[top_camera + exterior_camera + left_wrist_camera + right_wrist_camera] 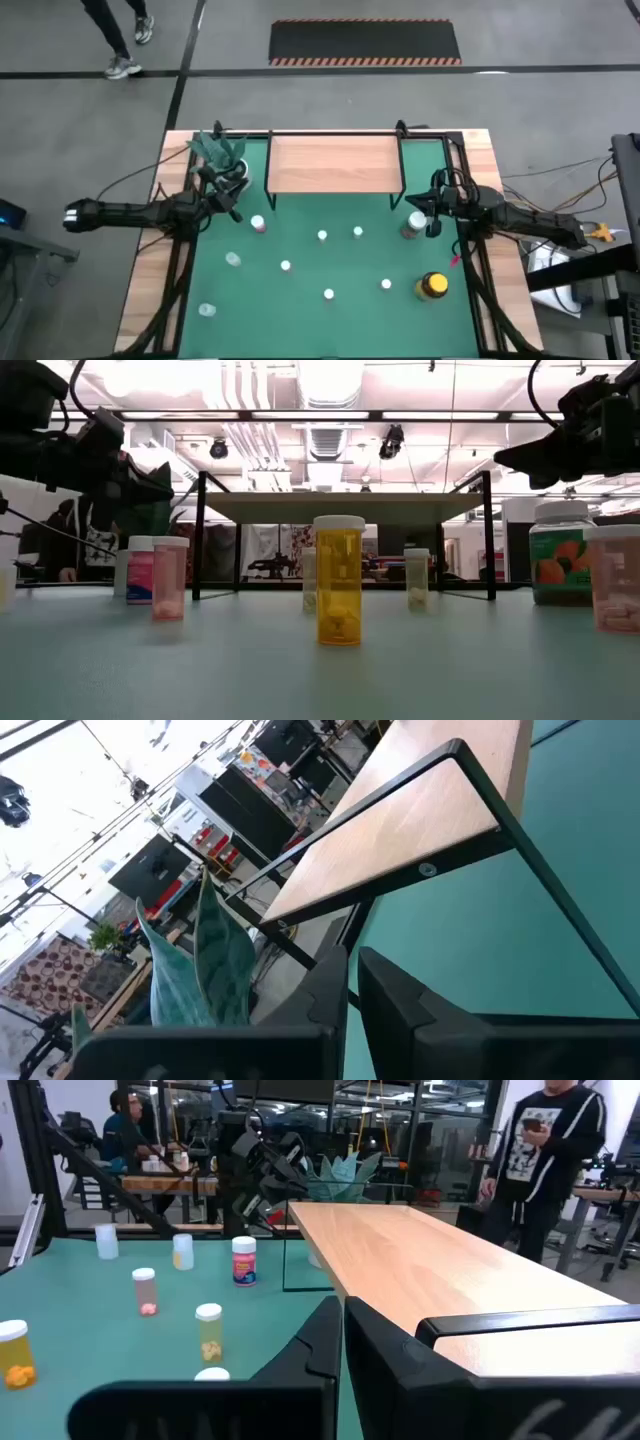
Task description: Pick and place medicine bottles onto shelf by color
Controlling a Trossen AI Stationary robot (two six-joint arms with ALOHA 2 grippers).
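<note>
The shelf point(333, 163) is a light-wood board on thin black legs, standing on the green mat at the table's far side. Several small white-capped bottles stand upright on the mat, among them a pink one point(258, 225) and an orange one point(339, 593). The dark brown yellow-lidded jar point(432, 286) stands near the right. The greenish white-lidded jar point(412, 226) stands just beside my right gripper point(430, 222), which hangs shut and empty off the shelf's right end. My left gripper point(236, 212) is shut and empty by the shelf's left end, near the plant.
A white pot with a green plant point(222, 158) stands at the shelf's left end, close to my left arm. The shelf top point(420, 1265) is bare. People are in the room beyond the table point(550, 1150). Cables run along the table's right edge point(560, 190).
</note>
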